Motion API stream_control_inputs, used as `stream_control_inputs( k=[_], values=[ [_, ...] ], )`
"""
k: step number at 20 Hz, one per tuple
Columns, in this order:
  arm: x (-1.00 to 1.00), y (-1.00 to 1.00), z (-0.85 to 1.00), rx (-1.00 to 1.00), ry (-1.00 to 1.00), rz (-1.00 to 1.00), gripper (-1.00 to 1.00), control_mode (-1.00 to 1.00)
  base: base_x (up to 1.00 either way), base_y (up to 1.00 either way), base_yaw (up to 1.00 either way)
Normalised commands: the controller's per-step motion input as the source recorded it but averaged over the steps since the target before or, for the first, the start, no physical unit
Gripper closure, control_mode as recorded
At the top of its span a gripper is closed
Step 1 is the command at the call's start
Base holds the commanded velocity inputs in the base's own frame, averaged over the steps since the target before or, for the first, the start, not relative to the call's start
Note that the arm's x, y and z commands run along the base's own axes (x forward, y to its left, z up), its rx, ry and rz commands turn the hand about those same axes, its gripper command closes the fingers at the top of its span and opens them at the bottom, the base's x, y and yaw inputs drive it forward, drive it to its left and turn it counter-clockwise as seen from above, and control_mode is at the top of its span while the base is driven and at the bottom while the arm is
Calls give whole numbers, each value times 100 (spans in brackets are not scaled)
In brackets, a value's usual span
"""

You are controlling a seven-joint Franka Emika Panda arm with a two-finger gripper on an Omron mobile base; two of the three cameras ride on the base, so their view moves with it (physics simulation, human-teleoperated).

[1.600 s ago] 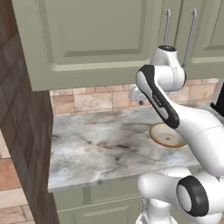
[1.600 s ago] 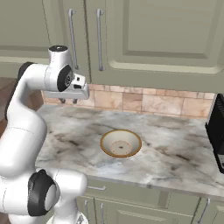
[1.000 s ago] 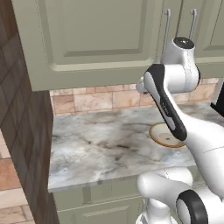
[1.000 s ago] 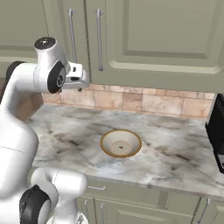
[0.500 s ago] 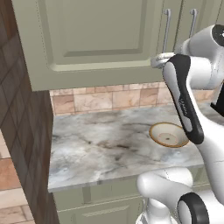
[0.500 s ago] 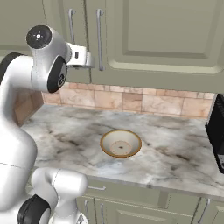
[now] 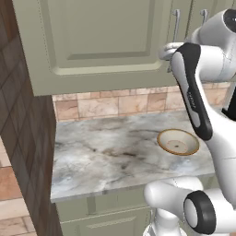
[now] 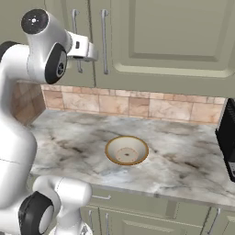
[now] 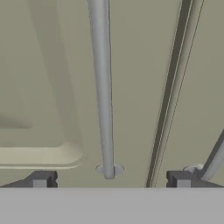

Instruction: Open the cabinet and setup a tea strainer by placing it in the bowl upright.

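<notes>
Sage-green cabinet (image 9: 48, 87) door shut; claw (image 9: 109, 180) spread wide, bar handle (image 9: 103, 87) dead ahead between tips, lined up for pull. Bowl (image 8: 127, 150) waits empty on surface (image 8: 183, 160) well below claw.

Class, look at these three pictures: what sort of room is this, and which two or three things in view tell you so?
Most likely a kitchen: sage-green wall cabinets with silver bar handles hang above a marbled stone counter, a tiled backsplash runs between them, and a tan bowl sits on the counter.
</notes>
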Motion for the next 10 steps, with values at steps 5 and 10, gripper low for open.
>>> stream_control_inputs(
  k=[5, 10],
  values=[
    [32, 4, -1, 0, 1, -1, -100, -100, 0, 0, 0],
    [57, 10, -3, -4, -1, -2, -100, -100, 0, 0, 0]
  ],
)
